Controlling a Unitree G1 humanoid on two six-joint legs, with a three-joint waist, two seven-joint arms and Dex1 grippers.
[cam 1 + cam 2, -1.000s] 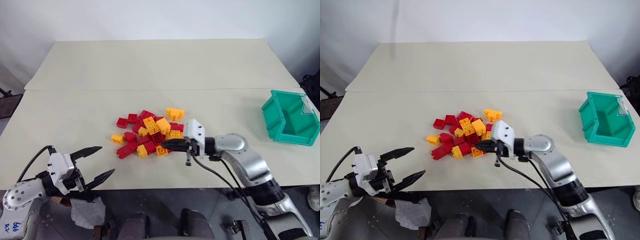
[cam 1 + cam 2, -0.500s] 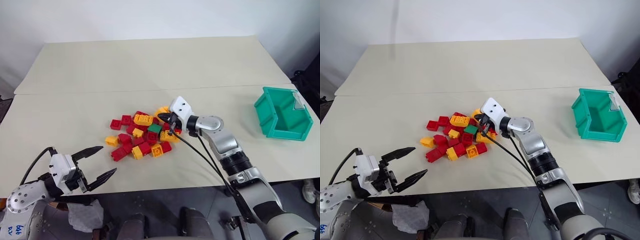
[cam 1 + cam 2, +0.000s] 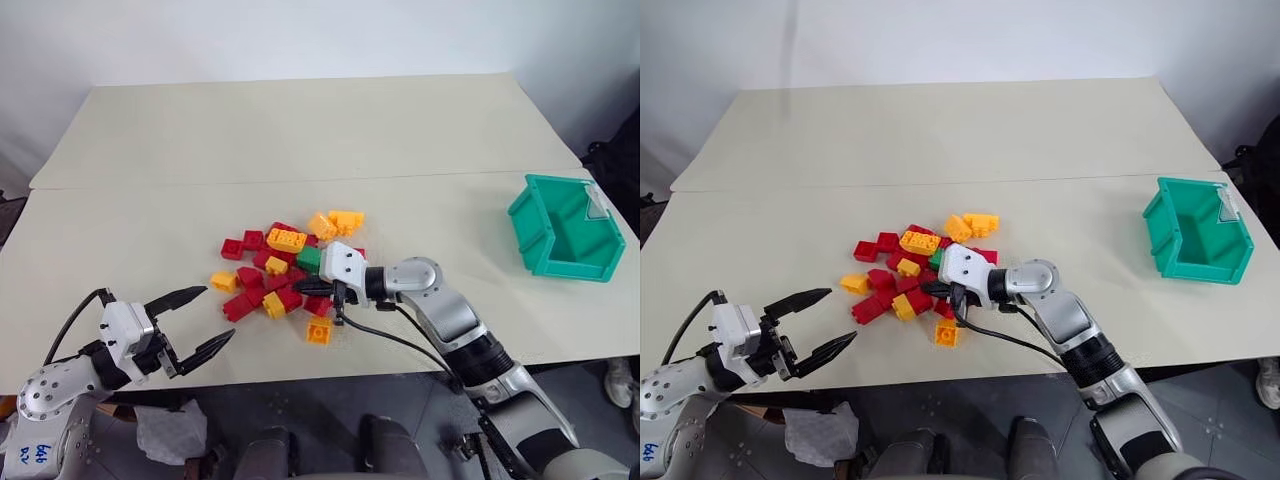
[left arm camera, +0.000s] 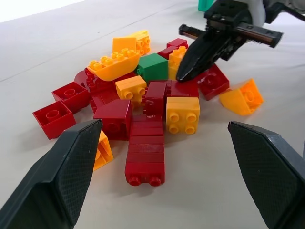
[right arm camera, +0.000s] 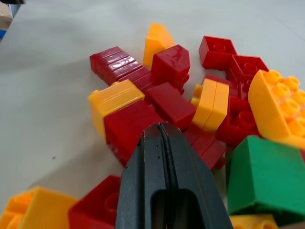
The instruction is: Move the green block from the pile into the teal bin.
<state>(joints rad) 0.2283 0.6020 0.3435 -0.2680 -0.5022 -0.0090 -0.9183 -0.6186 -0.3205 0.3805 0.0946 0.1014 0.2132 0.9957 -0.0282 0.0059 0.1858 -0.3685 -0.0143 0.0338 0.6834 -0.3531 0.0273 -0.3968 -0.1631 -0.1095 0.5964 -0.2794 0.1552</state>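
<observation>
Green studded plastic block (image 3: 309,258) sits in my pile of red and yellow bricks (image 3: 283,274), ungrasped. My right gripper (image 3: 302,287), fingers pressed together, pokes in just beside it; my left gripper (image 3: 196,322) is spread. Teal plastic bin (image 3: 560,228) stands well apart.

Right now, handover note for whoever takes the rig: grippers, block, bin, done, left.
Right gripper: shut, empty, tips in the pile just beside the green block.
Left gripper: open, empty, at the near table edge, apart from the pile.
Green block: in the pile among red and yellow bricks, not gripped.
Teal bin: far right on the table, nothing seen inside.
Done: nothing moved to the bin.
Left: open, grasp the green block, carry it to the bin, release.
</observation>
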